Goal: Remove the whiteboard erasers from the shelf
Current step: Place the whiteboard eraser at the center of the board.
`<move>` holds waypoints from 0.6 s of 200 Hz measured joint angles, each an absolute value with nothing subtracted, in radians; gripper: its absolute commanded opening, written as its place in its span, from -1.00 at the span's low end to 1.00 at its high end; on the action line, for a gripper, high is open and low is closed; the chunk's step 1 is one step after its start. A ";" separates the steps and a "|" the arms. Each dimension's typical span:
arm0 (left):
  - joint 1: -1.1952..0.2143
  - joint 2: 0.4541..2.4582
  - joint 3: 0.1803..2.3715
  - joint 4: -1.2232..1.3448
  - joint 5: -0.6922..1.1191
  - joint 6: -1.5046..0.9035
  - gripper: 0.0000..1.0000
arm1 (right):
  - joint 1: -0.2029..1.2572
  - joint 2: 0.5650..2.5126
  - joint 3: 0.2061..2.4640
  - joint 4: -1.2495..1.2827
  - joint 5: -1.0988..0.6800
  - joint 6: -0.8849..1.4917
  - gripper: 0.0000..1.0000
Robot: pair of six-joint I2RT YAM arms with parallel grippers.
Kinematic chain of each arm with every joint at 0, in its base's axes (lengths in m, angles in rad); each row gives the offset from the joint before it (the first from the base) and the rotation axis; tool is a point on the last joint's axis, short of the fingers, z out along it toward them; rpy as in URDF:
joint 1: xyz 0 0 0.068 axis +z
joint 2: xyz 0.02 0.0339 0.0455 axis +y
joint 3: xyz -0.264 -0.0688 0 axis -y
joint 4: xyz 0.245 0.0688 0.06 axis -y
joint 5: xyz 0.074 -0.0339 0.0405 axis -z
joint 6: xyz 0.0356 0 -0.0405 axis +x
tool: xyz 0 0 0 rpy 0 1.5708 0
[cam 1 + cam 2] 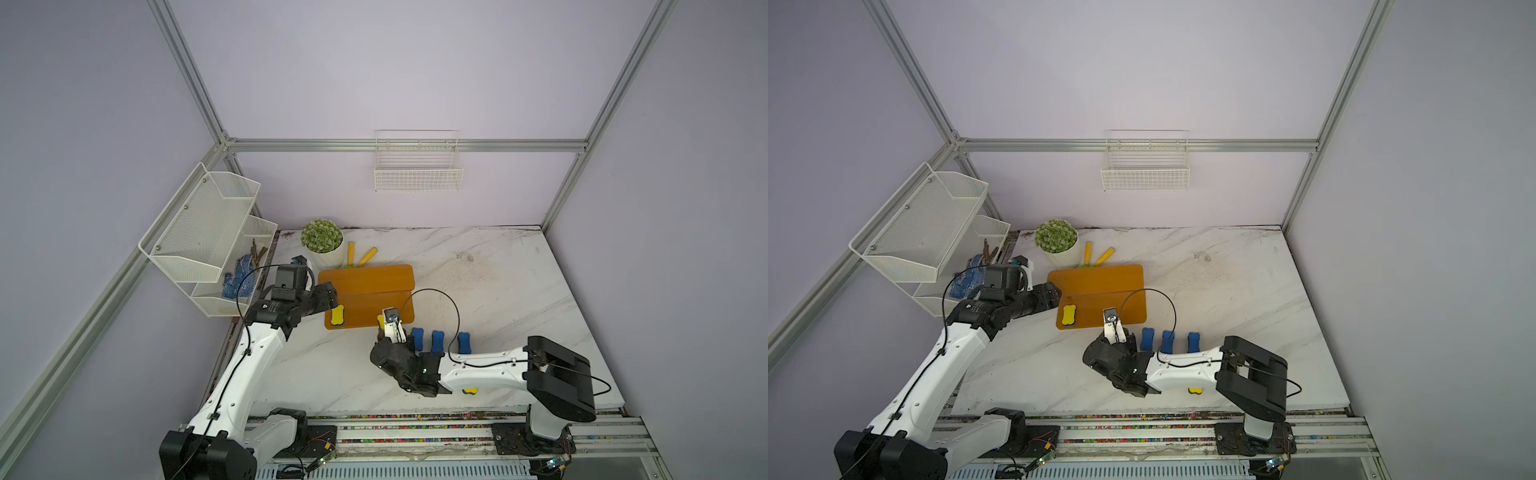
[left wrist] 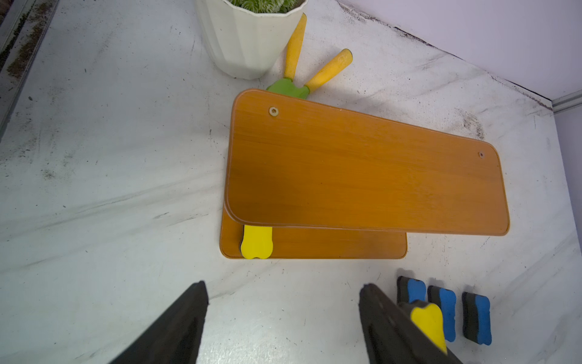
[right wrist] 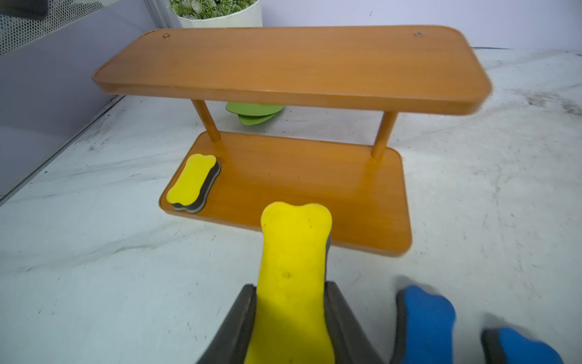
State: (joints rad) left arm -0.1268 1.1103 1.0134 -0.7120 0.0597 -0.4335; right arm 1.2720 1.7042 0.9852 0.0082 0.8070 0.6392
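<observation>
Pinching held eraser (image 3: 296, 239): right claw (image 3: 290, 286) | table eraser (image 1: 470, 391): mostly hidden

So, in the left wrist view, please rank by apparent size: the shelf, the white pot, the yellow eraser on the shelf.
1. shelf
2. white pot, cropped by the frame
3. yellow eraser, partly hidden under the upper tier

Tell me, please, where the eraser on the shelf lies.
In both top views the eraser lies on the shelf's lower tier, left end, by the left gripper.
</observation>
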 measured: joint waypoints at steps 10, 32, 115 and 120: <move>-0.134 1.110 1.013 -0.712 0.060 -0.434 0.59 | 1.302 1.661 0.960 -0.073 0.826 0.704 -0.47; -0.141 1.110 1.013 -0.712 0.060 -0.434 0.59 | 1.378 1.580 0.920 -0.281 0.858 0.874 -0.47; -0.146 1.100 1.013 -0.712 0.056 -0.426 0.60 | 1.449 1.385 0.725 -0.566 0.770 1.242 -0.47; -0.146 1.100 1.013 -0.712 0.056 -0.426 0.60 | 1.449 1.376 0.711 -0.556 0.763 1.249 -0.47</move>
State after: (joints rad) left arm -0.1455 1.1004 1.0134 -0.7120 0.0559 -0.4259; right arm 1.4494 1.3762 0.7109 -0.5560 0.7628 1.2488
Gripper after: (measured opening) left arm 0.801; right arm 0.332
